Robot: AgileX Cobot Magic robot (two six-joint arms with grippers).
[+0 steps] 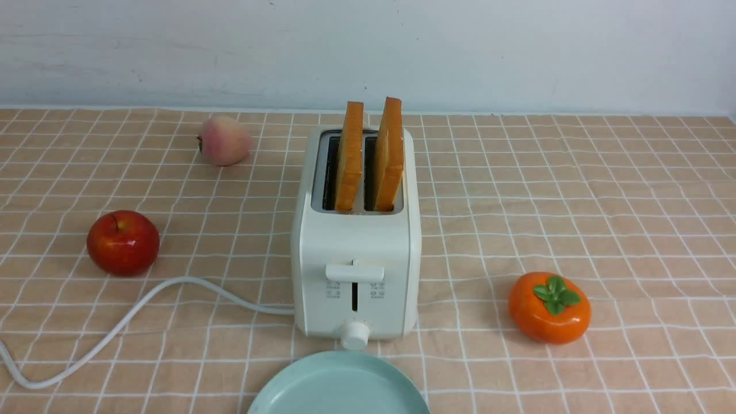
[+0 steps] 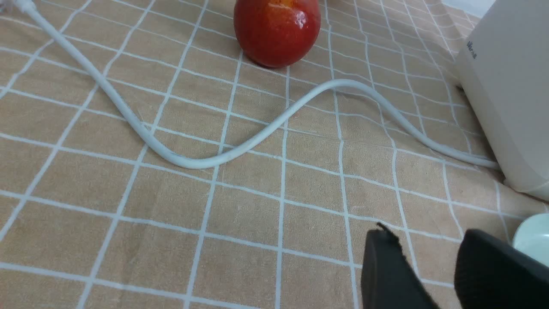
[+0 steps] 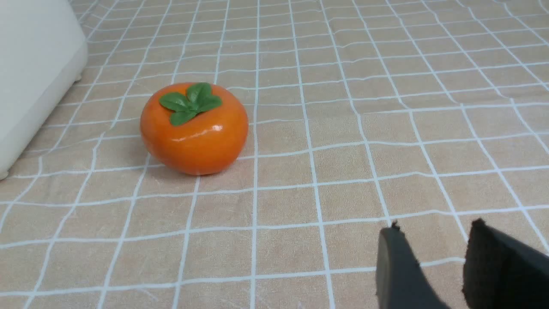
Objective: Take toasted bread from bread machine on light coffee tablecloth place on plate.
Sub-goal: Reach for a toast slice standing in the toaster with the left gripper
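Upper centre, the toast (image 1: 388, 155) looks light and stiff, best pinched by its raised crust; both grippers' fingers (image 2: 386, 262) (image 3: 401, 262) are parted, empty.

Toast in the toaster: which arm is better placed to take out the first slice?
Probably the right: the right-hand slice stands tallest on that side, and the right gripper is open and empty.
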